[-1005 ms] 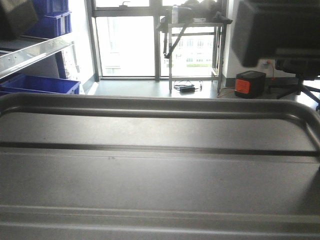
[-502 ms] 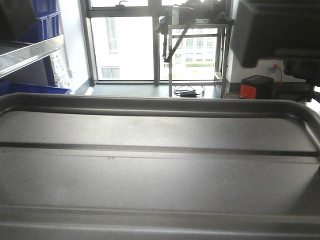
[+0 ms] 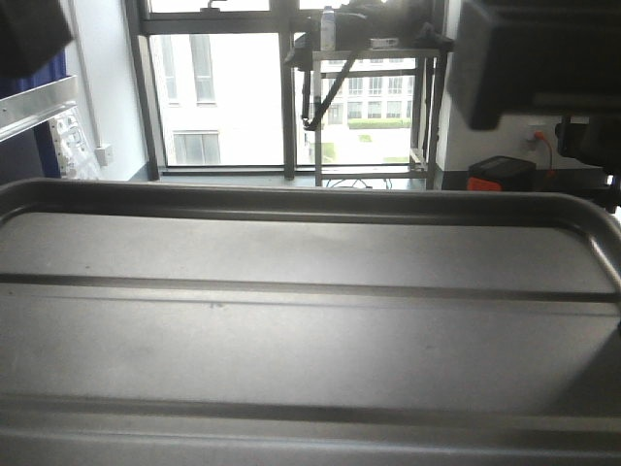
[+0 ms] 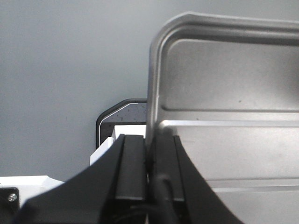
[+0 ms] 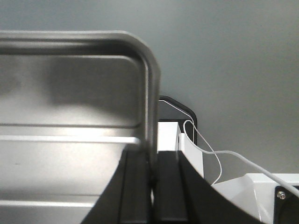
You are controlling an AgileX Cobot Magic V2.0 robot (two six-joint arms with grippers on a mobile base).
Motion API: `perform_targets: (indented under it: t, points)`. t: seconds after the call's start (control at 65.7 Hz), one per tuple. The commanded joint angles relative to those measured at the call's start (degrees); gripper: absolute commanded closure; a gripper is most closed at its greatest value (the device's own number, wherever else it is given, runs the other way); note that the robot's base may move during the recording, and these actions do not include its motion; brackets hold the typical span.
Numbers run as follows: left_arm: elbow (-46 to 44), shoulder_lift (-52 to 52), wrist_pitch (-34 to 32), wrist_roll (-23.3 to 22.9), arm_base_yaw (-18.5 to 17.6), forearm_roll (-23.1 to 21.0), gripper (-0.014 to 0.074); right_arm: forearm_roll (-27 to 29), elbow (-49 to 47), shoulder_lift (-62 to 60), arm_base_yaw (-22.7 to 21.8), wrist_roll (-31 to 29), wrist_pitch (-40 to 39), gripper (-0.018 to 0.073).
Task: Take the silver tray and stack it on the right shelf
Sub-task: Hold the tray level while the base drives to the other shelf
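Note:
The silver tray point(image 3: 310, 340) fills the lower front view, held level, with two long raised ridges across its base. My left gripper point(image 4: 150, 154) is shut on the tray's left rim point(image 4: 154, 84), one finger inside and one outside. My right gripper point(image 5: 152, 172) is shut on the tray's right rim point(image 5: 152, 93) in the same way. The right shelf is out of view.
Ahead stand tall windows point(image 3: 233, 87), a metal-framed table point(image 3: 374, 49) and a black box with an orange face point(image 3: 500, 175) on the floor. A steel rack edge point(image 3: 34, 107) shows at far left. A dark arm part point(image 3: 534, 53) hangs at upper right.
The background has spread outward, as if the view moved closer: the blue bins and left rack have left the view and the windows have shifted. The tray stays fixed in both grippers.

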Motion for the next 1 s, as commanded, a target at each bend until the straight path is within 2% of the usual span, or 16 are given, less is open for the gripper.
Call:
perform_targets:
  t: [0.0, 0.989]
  points:
    - [-1.6, -1.1, 1.9, -0.3, -0.4, 2.1, 0.0694, -2.5, -1.5, -1.2, 0.0, -0.2, 5.2, 0.0499]
    - [-1.6, -1.1, 4.8, -0.3, -0.4, 2.5, 0.0694, -2.6, -1.5, -1.2, 0.0, -0.2, 5.2, 0.0499]
